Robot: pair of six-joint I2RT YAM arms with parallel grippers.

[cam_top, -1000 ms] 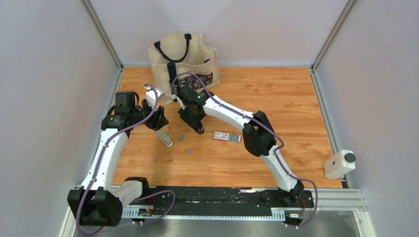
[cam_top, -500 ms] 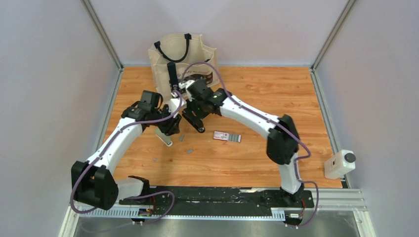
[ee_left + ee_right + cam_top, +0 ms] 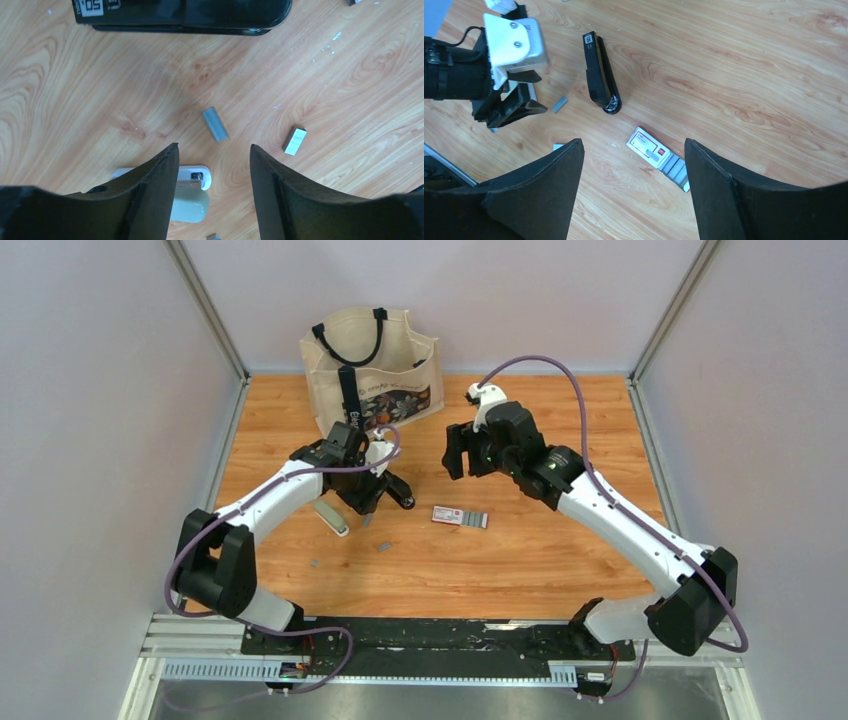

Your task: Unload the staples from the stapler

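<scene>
"50" on the white label [image 3: 92,6] at one end of the long black device [image 3: 200,15]; other print illegible

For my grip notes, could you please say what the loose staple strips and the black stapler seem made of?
The staple strips look like grey metal, given their dull sheen. The black stapler, with its shiny shell, seems plastic, possibly painted metal.

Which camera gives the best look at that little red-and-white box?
The right wrist view: the box lies whole and close, grey strips at one end. The top view shows it small; the left wrist view misses it.
</scene>
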